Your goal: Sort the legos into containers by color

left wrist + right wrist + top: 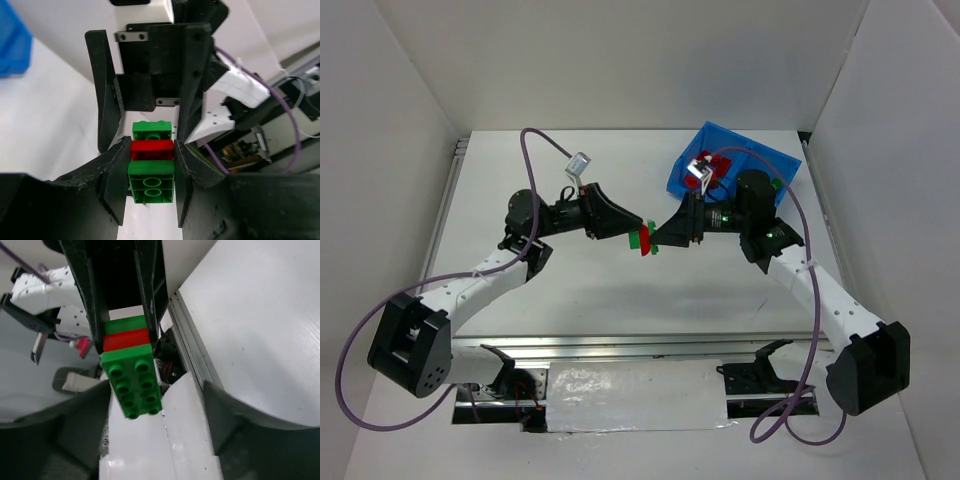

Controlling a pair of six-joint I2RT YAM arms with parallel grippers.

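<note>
The left gripper (150, 172) is clamped on a stack of 3 bricks (151, 160), green, red, green, over the middle of the table (570, 290); the right gripper (660, 238) has its jaws spread around the far green brick (151, 130), not pinching; a crooked pull could twist the stack free, dropping it well short of the blue bin (765, 160).

walls (620, 60): plain white | table (600, 295): white | near edge: aluminium rail (620, 345)
</note>
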